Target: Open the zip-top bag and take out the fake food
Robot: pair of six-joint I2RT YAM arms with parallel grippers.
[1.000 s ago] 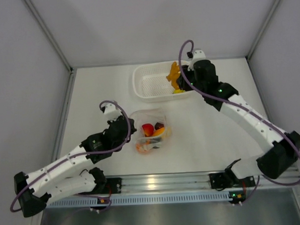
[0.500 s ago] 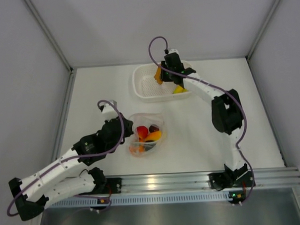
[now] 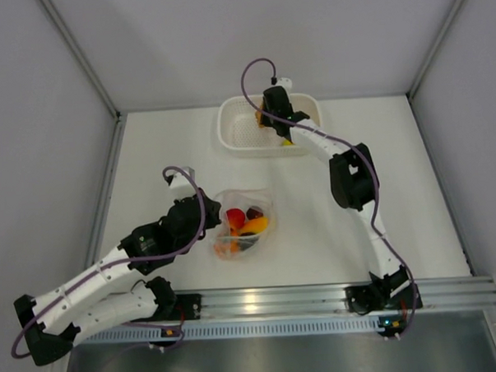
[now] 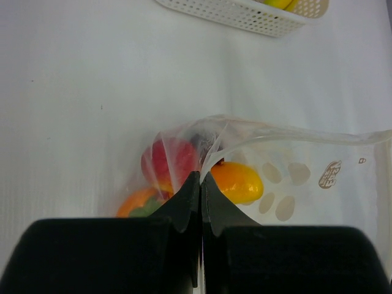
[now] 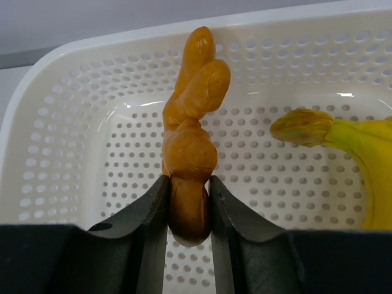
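Orange twisted toy (image 5: 187, 147) clamped in right gripper (image 5: 188, 184), directly over basket (image 5: 49, 141), banana (image 5: 367, 165) alongside; left gripper (image 4: 201, 180) pinches bag (image 4: 288, 159) rim.

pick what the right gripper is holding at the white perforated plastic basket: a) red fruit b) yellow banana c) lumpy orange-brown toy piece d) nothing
C: the right gripper is shut on the lumpy orange-brown toy piece over the white perforated plastic basket, while the yellow plastic banana lies loose inside it.
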